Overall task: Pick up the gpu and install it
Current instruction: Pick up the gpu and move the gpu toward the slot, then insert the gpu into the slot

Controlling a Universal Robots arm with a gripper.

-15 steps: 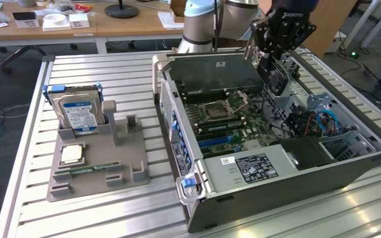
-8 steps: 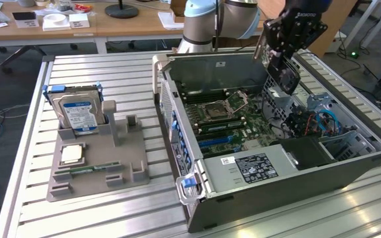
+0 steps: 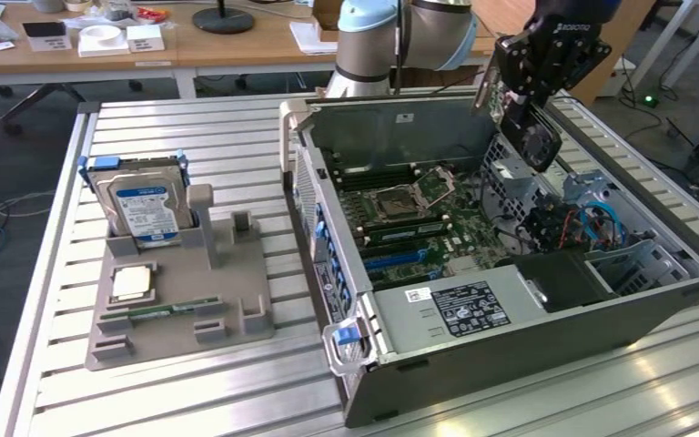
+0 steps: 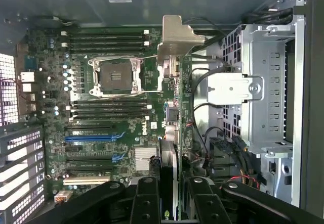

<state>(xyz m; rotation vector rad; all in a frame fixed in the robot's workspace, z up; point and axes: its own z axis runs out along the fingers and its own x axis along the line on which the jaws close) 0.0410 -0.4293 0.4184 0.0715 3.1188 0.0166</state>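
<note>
**Exterior view**
- Your gripper (image 3: 527,91) hangs over the open computer case (image 3: 508,328), toward the far side and the exterior view's right.
- It is clamped on the gpu (image 3: 534,138). The card hangs beneath the fingers, on edge, with its dark round fan showing.
- The gpu sits above the case interior, to the exterior view's right of the motherboard (image 3: 404,218). It is not in any slot. You cannot tell whether its lower end is below the case rim.
- The case lies on its side on the slatted metal table (image 3: 179,391).
- To the exterior view's left, well apart from the case, is a grey fixture (image 3: 247,314). It holds a hard drive (image 3: 143,205) standing upright, a processor chip (image 3: 131,282) lying flat, and a memory stick (image 3: 161,309) just beside the chip.

**Wrist view**
- You look straight down along the card. The two black fingers (image 4: 147,201) are closed in on the gpu (image 4: 172,133), one pressing each face, with only the card's thickness between them.
- The card appears edge-on, with its silver end bracket (image 4: 174,37) at the end away from the gripper.
- Behind it lies the motherboard, with the processor socket (image 4: 115,76) and a blue expansion slot (image 4: 88,138) off to one side of the card. The silver drive cage (image 4: 263,82) is on the other side.
- The card's edge lines up near the board's border beside loose black cables (image 4: 200,90). You cannot tell whether it touches them.
</note>
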